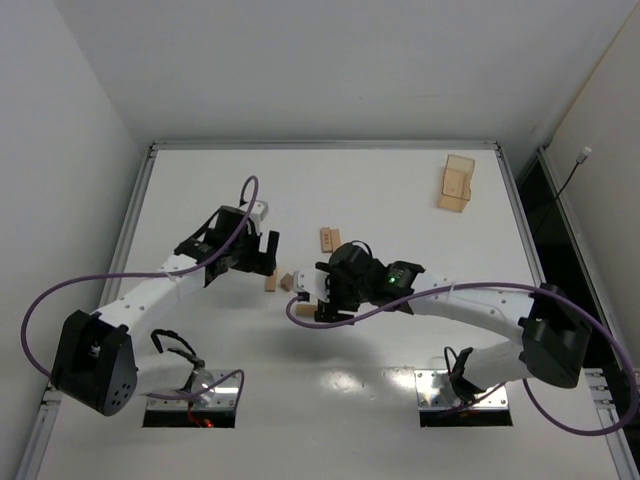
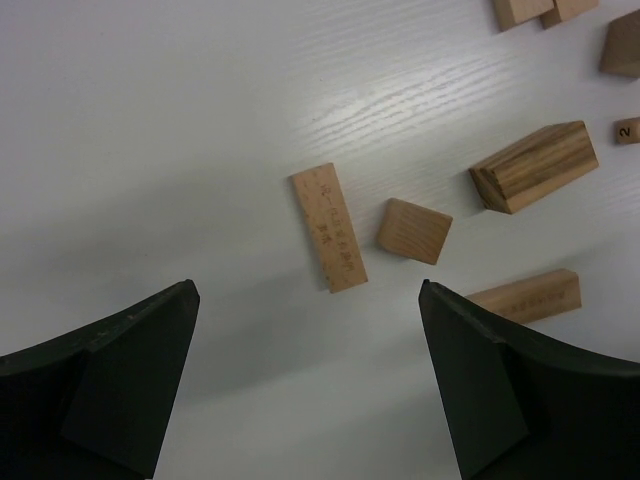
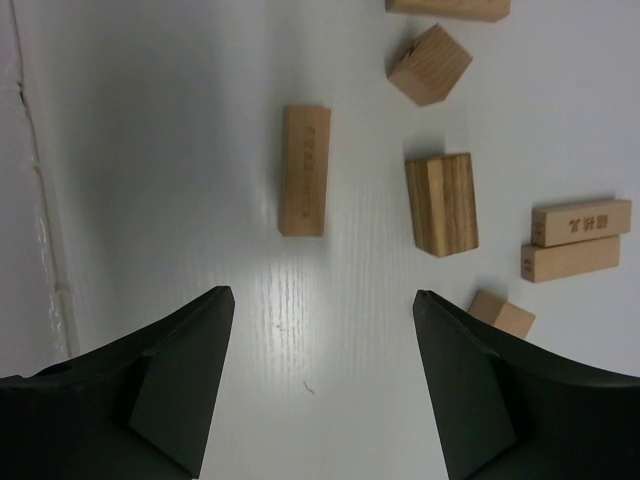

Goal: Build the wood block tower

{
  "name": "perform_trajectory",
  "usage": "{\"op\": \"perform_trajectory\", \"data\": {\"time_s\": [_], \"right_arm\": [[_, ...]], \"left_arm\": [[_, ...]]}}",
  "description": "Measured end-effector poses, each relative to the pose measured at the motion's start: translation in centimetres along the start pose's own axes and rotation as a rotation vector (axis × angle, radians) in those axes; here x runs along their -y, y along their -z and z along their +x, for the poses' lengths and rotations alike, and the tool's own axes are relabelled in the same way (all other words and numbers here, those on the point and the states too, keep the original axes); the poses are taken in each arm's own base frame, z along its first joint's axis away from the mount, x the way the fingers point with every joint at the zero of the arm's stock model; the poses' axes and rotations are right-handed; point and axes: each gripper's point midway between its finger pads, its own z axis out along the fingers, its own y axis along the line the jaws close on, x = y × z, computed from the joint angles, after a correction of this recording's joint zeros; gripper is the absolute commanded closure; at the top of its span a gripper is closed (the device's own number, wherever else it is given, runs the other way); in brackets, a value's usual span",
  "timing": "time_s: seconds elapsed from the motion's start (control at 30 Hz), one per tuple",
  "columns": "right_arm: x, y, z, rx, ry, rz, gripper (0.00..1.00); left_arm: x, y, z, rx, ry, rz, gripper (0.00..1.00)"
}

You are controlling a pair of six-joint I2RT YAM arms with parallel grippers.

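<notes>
I see the left gripper (image 2: pixel 307 290) and right gripper (image 3: pixel 322 292) both spread wide, holding nothing, over loose wood blocks (image 2: pixel 325 228) scattered across the middle of the table (image 1: pixel 400 200)

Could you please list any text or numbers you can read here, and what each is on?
"2": on the tiny wood bit, at the right edge of the left wrist view.
Engraved marks on the flat bar: too faint to read.
Dark stamp on the short bar: too blurred to read.
</notes>
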Motion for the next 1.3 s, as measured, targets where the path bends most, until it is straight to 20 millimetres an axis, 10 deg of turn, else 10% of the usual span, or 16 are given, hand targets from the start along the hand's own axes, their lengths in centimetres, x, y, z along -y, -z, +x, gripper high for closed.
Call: {"op": "perform_trajectory", "data": {"time_s": [0.37,0.63,1.3], "right_arm": [[-0.2,-0.1,1.2,-0.037,0.015,0.002,0.32],[0.3,0.1,1.2,-0.04,0.023,0.025,0.32],[0.9,0.5,2.0,-0.046,0.005,0.061,0.32]], "left_arm": [[0.8,-0.7,2.4,-0.058,0.007,0.037,0.44],[2.6,-3.5,6.1,-0.221,-0.022,0.057,0.46],[2.3,-6.6,3.8,-0.22,0.024,-0.033,0.53]]}}
